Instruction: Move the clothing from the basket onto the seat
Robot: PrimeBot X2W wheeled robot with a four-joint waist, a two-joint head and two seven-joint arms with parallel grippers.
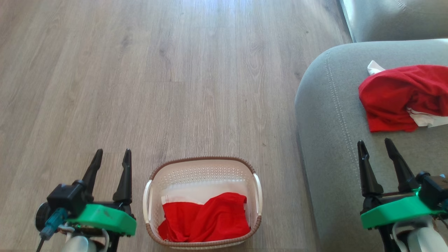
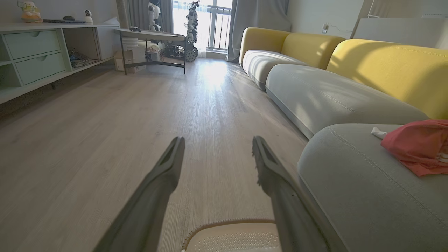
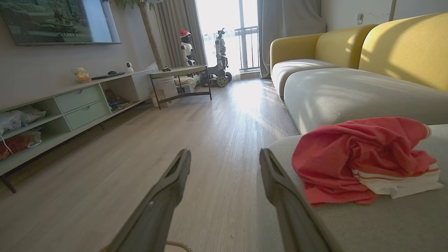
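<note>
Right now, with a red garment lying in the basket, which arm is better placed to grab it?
Probably the left. The left gripper stands open right beside the basket, near the red garment. The right gripper, also open, sits farther off over the seat.

The basket (image 1: 203,172) is open at the top, access from above unobstructed; a red garment (image 1: 210,218) fills its near half. Bare floor (image 1: 147,77) extends left and far. On the right, the seat (image 1: 325,133) edge rises close by; a second red garment (image 1: 395,98) occupies its far-right surface.
</note>
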